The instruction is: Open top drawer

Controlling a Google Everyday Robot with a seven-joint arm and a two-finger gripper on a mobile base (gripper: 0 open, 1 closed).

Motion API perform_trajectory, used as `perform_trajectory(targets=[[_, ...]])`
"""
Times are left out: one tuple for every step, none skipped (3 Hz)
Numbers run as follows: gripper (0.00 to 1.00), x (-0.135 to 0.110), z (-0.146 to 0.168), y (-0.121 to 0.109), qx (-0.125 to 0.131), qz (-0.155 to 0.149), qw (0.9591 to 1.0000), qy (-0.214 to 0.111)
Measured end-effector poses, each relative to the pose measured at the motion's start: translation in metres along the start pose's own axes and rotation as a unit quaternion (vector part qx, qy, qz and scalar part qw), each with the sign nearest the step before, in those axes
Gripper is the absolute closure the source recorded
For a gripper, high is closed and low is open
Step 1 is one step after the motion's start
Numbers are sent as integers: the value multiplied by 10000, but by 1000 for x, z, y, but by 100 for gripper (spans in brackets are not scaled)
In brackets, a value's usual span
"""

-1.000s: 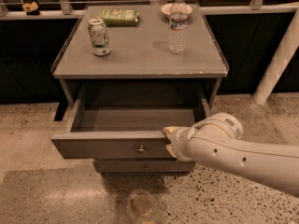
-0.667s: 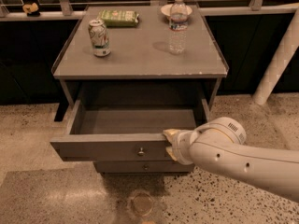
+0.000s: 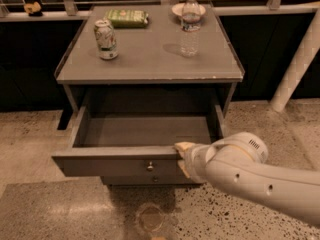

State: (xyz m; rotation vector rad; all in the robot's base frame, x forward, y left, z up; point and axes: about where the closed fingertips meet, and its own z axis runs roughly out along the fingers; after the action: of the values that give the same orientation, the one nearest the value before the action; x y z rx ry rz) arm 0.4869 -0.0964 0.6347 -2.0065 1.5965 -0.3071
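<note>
Camera view: the top drawer (image 3: pixel 100 166) sits under the front edge of the desk (image 3: pixel 150 64), pulled well out toward us. Its floor shows nearly back to that edge. The front panel hangs out past it, with the knob (image 3: pixel 149 166) at panel centre.

The gripper (image 3: pixel 182 158) is at the panel's top rim, just right of the knob and nearer the front-right corner than the front-left. We judge it is working the rim rather than the knob, since the rim gives a broader hold and a straight pull line. The claw is clenched on the rim. The arm (image 3: pixel 260 184) comes in low from the right, below the desk top, so it misses everything standing there.

On top:
- can (image 3: pixel 105 39) near the left edge
- bottle (image 3: pixel 190 26) toward the front-right
- green packet (image 3: pixel 126 17) at the back edge
- dish (image 3: pixel 176 9) behind the bottle

All are well apart from the gripper. The pull is horizontal, so we expect nothing to tip unless the desk jerks.

A second knob (image 3: pixel 155 179) shows just under the top drawer's panel, and that drawer looks closed.

Our read is that the task is essentially done. What's left is to let go and back off without nudging the panel in.
</note>
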Motion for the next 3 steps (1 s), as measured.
perform_trajectory(targets=[[100,-1,-4,-3,2,-1,10000,-1],[82,-1,-4,-3,2,-2,10000,-1],[59,-1,-4,-3,2,-2,10000,-1]])
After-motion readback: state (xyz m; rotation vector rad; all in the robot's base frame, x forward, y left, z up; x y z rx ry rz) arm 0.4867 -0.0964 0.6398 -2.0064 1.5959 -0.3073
